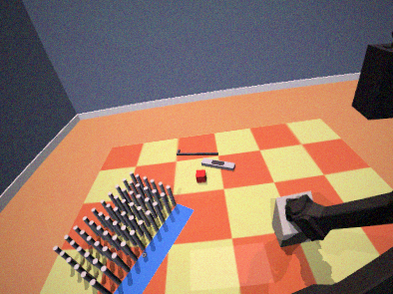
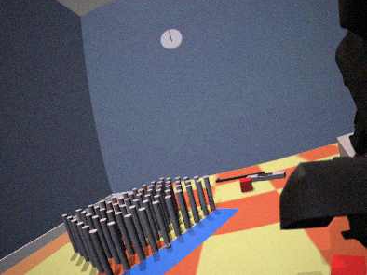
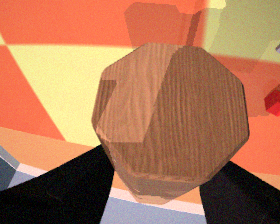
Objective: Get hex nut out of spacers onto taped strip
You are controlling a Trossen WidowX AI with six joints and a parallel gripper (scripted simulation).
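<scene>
My gripper (image 3: 157,153) is shut on a faceted wooden handle (image 3: 195,115), which fills the middle of the wrist view; the far end of this tool is hidden. In the top and exterior views the fingertips cannot be made out. The standing metal spacers (image 1: 126,223) (image 2: 156,213) are in rows at the left. The blue taped strip (image 1: 172,225) (image 2: 205,234) runs along their front. A tiny nut (image 1: 144,254) (image 2: 169,245) lies at the strip's spacer-side edge; whether it is wholly on the strip cannot be told.
A thin dark hooked rod (image 1: 196,153) and a flat grey bar (image 1: 226,165) lie behind a red cube (image 1: 200,175) (image 2: 246,185) (image 3: 273,101). A pale block (image 1: 280,223) stands at the right, with a dark arm part over it. More dark arm parts (image 2: 326,190) cross the right side.
</scene>
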